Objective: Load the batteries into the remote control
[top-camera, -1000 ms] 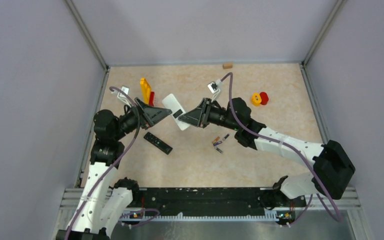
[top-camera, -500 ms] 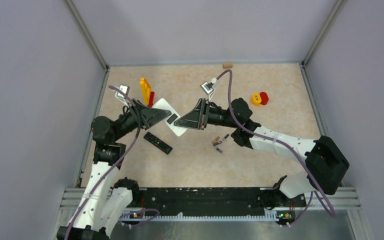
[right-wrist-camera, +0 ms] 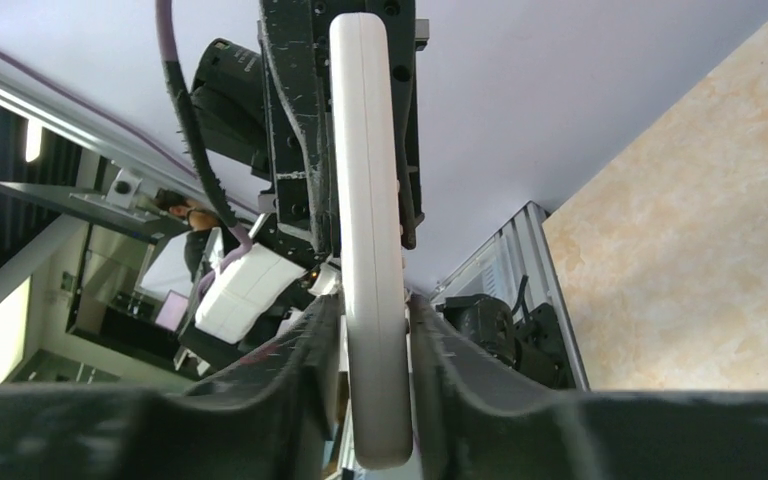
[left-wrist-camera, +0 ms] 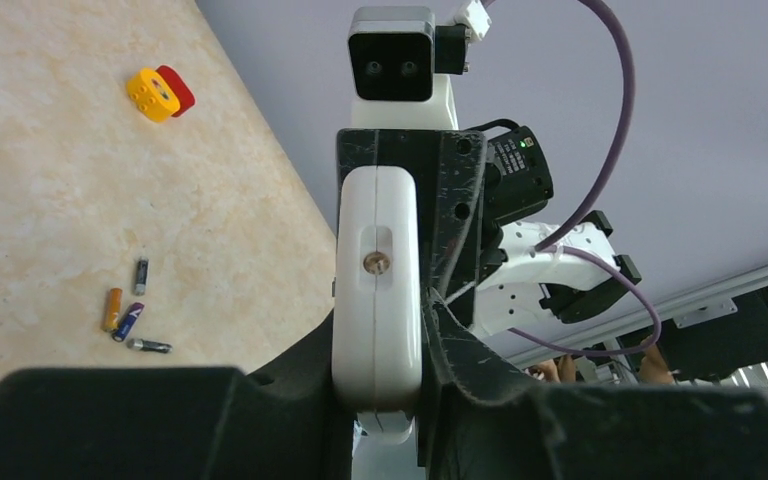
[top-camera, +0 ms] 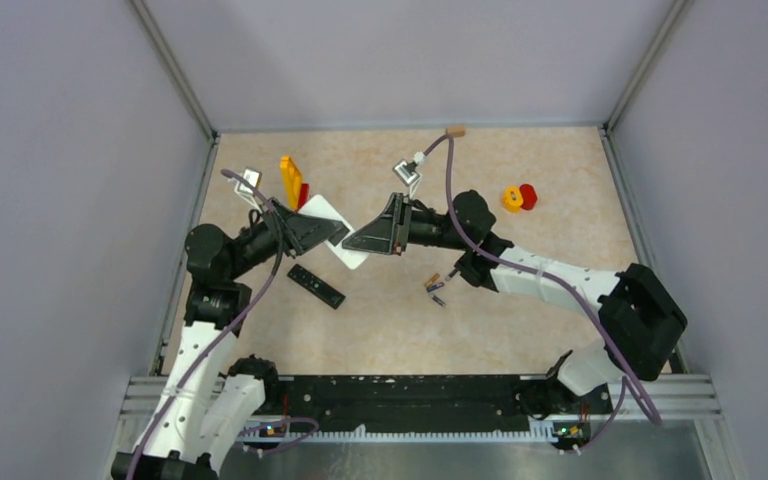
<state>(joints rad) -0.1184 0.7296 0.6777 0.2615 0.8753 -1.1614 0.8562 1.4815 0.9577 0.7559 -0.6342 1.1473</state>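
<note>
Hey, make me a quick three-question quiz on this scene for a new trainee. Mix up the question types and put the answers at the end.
1. True or false: the white remote lies flat on the table.
2. What is the right gripper shut on? A: a battery. B: the white remote. C: nothing.
3. How many batteries lie loose on the table?

Key
1. False. It is held up off the table, with the left gripper on one end and the right gripper on the other.
2. B.
3. Four, lying close together.
</note>
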